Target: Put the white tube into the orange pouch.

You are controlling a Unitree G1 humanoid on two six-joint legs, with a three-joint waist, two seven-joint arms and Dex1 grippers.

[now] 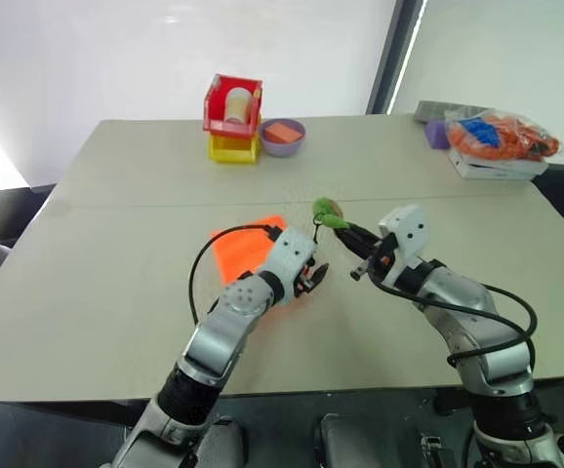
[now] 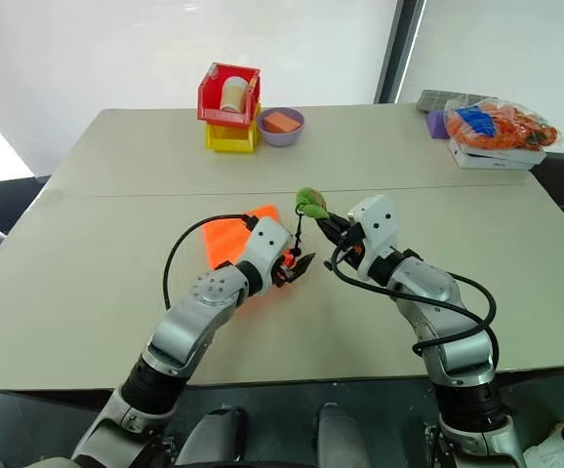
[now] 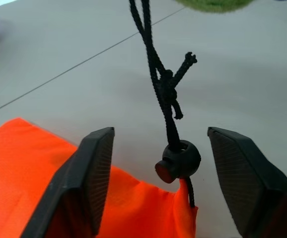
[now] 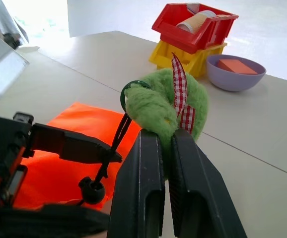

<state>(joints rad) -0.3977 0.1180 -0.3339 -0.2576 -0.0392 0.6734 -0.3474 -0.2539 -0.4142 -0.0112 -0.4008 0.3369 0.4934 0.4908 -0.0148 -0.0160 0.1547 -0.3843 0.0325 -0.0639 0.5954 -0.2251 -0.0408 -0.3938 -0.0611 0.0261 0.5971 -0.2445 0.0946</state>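
Both arms are reaching in from the bottom of the frame over the beige table (image 1: pixel 116 302). Left gripper (image 1: pixel 313 278) is sitting at centre frame with its two black fingers (image 3: pixel 95 171) spread apart, holding nothing; the black cord (image 3: pixel 158 74) and its round cord stopper (image 3: pixel 179 161) are hanging in the gap between them, touching neither pad as far as I can tell. Orange pouch (image 1: pixel 246 249) is lying flat on the table just left of centre, partly under the left wrist, its gathered mouth right at that gripper's fingertips.

Right gripper (image 1: pixel 343 229) is sitting a little right of centre, fingers pinched tight on the fuzzy green tag (image 4: pixel 156 106) — a red-and-white checked ribbon (image 4: pixel 180 89) is sticking out of the tag. The cord is running taut from a ring on the tag down to the pouch.

White tube — I cannot pick it out anywhere on the table.

Upper centre: a red bin (image 1: pixel 233 105) holding a cream roll (image 1: pixel 236 102) is stacked on a yellow bin (image 1: pixel 233 148), a purple bowl (image 1: pixel 282 138) with an orange block (image 1: pixel 281 131) just beside it. Upper right: a clear plastic bag (image 1: pixel 504 136) of orange and blue items is resting on a white box (image 1: pixel 492 168).
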